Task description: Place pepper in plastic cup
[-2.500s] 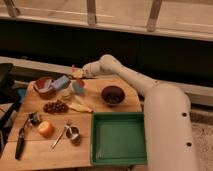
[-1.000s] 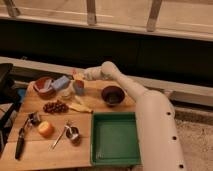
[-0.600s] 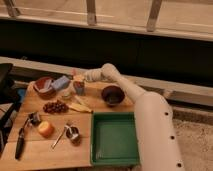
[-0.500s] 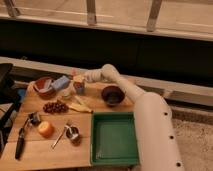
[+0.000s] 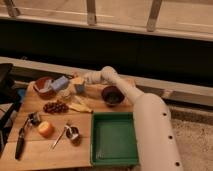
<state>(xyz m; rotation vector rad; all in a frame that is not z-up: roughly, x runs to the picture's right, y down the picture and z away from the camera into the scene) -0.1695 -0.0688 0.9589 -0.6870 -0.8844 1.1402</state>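
One gripper (image 5: 80, 82) near the plastic cup (image 5: 68, 91), pepper and grip indiscernible.

the gripper (image 5: 80, 81) sits in the upper left of the frame over the worktop (image 5: 45, 150), directly above the small pale blue-grey plastic cup (image 5: 79, 88), which stands upright just right of a blue block, while the pepper cannot be made out.
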